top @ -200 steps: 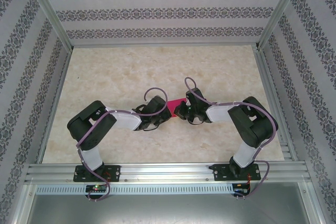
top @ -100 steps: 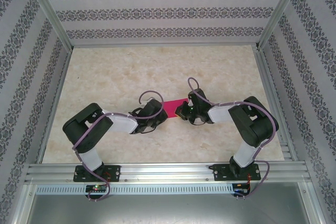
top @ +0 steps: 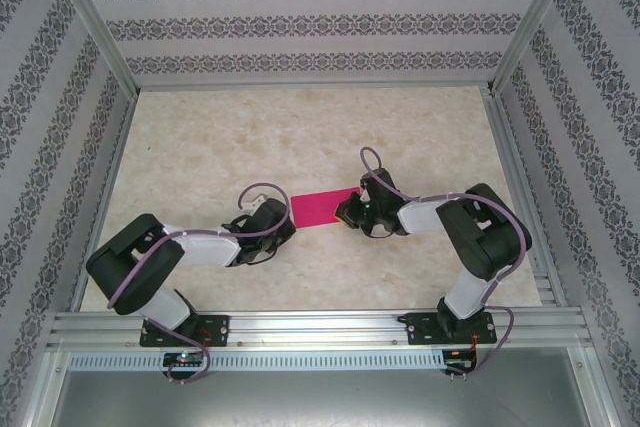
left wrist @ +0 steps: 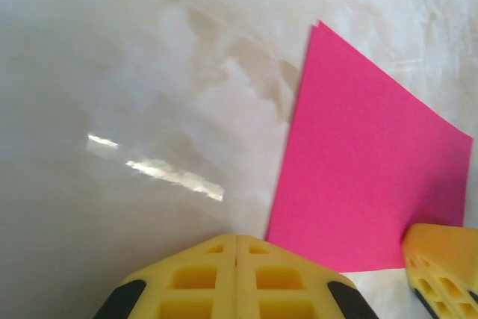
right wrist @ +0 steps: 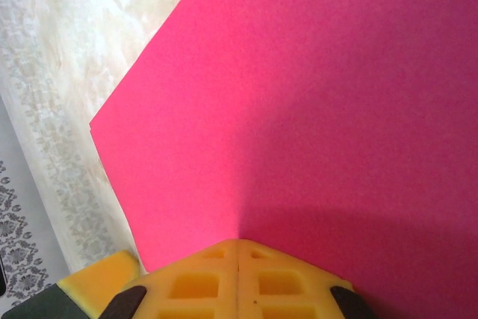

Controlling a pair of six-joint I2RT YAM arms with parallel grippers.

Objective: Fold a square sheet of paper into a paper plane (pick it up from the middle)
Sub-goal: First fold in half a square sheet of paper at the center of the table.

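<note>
The pink sheet of paper [top: 320, 208] lies flat on the marble-patterned counter [top: 250, 137], roughly at its middle, between the two arms. From above it reads as a rectangle, wider than it is deep. In the left wrist view a second edge shows just behind its far corner, so it lies in two layers there. Its surface is plain magenta.

The left gripper [top: 284, 226] sits low over bare counter just beside the sheet's left end. Its yellow jaws are pressed together and pinch nothing. In its own camera the sheet's near corner lies just beside the fingertips [left wrist: 209, 278], apart from them.

The right gripper [top: 346, 212] is at the sheet's right end, jaws likewise pressed together with nothing between them. Its fingertips [right wrist: 202, 282] stand over the paper and cast a shadow on it. Whether they actually press on the sheet is hard to tell from these angles.

Purple cables [top: 372, 162] loop above both wrists. Walls papered in bands of dark floral ornament [top: 300, 27] enclose the counter on three sides, inside an aluminium frame [top: 320, 325] that carries the arm bases along the near edge. Nothing lies between the grippers and the paper.
</note>
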